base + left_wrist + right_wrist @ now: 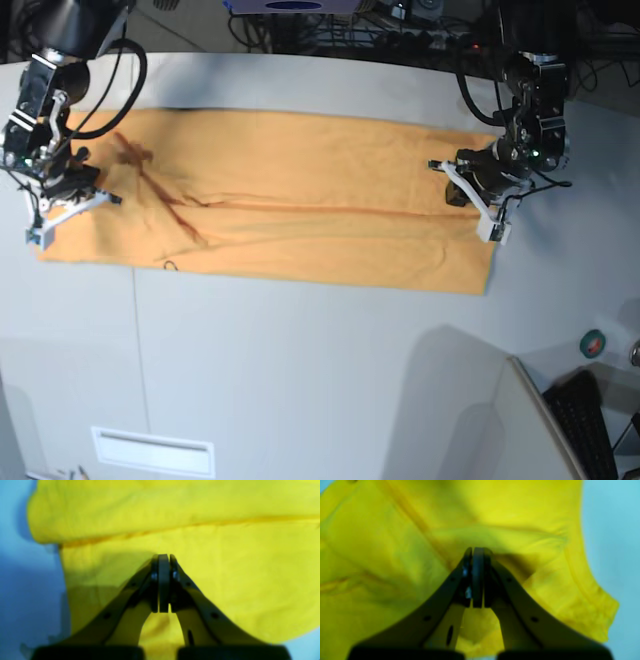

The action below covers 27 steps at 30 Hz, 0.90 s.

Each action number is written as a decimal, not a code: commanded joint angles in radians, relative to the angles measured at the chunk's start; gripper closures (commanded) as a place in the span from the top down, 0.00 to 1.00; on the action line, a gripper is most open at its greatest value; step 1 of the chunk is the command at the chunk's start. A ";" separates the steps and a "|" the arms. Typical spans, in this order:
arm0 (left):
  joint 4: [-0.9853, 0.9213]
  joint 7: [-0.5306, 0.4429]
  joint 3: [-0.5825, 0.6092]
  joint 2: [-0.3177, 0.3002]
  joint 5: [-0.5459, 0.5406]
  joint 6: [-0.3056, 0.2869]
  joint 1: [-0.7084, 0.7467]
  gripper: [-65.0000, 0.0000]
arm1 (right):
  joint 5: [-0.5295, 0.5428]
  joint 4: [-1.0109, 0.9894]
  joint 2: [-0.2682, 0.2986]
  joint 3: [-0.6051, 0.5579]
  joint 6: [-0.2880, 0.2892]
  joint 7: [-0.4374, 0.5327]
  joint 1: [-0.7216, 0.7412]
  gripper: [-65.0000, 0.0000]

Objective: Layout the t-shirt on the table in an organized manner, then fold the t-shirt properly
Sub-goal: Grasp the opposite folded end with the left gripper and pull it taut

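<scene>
Your left gripper was clenched, its pads pressed flat together over the t-shirt; whether any cloth was nipped between them could not be told. Your right gripper was likewise clenched above rumpled fabric near a hemmed edge.

In the base view the left gripper stood at 3 o'clock, over the shirt's end there, and the right gripper at 9 o'clock, over the opposite end.

The t-shirt lay folded into a long band, its long axis running from 9 to 3 o'clock across the far half of the table. A lengthwise crease ran along its middle, and dark thin markings showed toward 9 o'clock.

The table was pale with a thin dark seam. Cables lay beyond its far edge at 12 o'clock, and a keyboard at 5 o'clock.

Only the base view showed the whole band; the wrist views showed the shirt as bright yellow and blurred.
</scene>
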 commanded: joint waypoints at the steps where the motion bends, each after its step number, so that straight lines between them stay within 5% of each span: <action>1: -0.018 -0.021 -0.005 -0.012 -0.011 -0.005 -0.034 0.00 | 0.010 -0.009 0.005 0.001 0.006 0.013 0.005 0.00; 9: -0.130 -0.016 -0.002 -0.012 -0.011 -0.005 -0.154 0.00 | 0.011 -0.050 -0.001 0.000 0.006 0.027 -0.016 0.00; 16: 0.062 0.010 -0.026 -0.024 -0.019 -0.005 -0.103 0.00 | 0.016 0.122 -0.001 0.007 0.009 0.027 -0.062 0.00; 21: 0.259 0.111 -0.167 -0.033 -0.022 -0.011 -0.056 0.00 | 0.016 0.268 -0.003 0.001 0.067 0.027 -0.091 0.00; 27: 0.191 0.116 -0.355 -0.042 -0.134 -0.069 -0.068 0.00 | 0.016 0.272 0.003 0.000 0.133 0.027 -0.088 0.00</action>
